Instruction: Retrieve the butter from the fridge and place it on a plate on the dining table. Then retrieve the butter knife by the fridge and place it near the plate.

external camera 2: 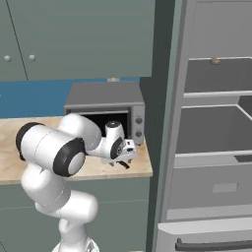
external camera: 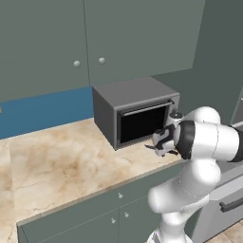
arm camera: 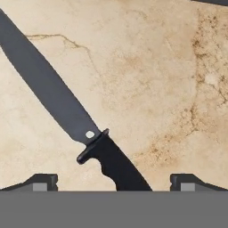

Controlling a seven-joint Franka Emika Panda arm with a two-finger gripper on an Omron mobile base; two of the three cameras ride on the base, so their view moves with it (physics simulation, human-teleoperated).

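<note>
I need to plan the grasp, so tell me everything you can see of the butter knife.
The butter knife lies flat on the beige marbled worktop, in front of the toaster oven. It has a long, thin dark-grey blade with a pale rivet near a small guard, and a contoured black handle. The open gripper hovers over the handle, fingertips either side, not touching it.

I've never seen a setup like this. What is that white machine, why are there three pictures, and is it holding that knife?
The white machine is a robot arm with a two-fingered claw. Two pictures come from cameras behind it, left and right; the third looks out from its hand. On the marbled counter, in front of a small grey oven, lies a black-handled knife. The claw hangs open just above the handle, one finger on each side, holding nothing. Beside the counter stands an open fridge.
</note>
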